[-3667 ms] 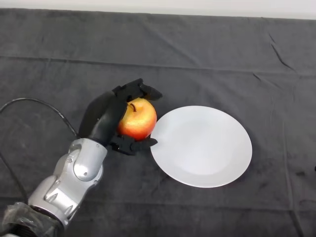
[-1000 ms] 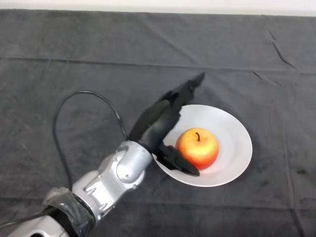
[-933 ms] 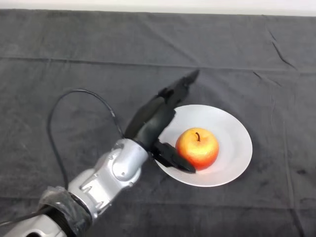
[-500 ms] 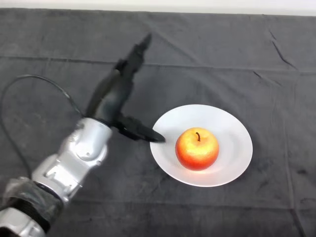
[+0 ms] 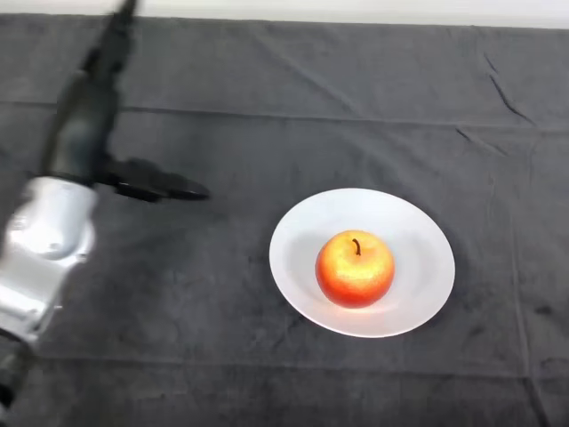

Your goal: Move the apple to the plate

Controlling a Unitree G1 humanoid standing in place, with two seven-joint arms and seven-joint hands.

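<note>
A red and yellow apple stands upright, stem up, in the middle of the white plate. My left hand is far off at the upper left, well apart from both. Its fingers are straight and point up toward the far edge, the thumb sticks out to the right, and it holds nothing.
The dark cloth covers the whole table, with a few creases at the upper right. A pale strip of the table's far edge shows along the top.
The hand carried the apple onto the plate, let it go, and has since drawn back up and to the left, away from the plate. The apple has stayed still on the plate.
</note>
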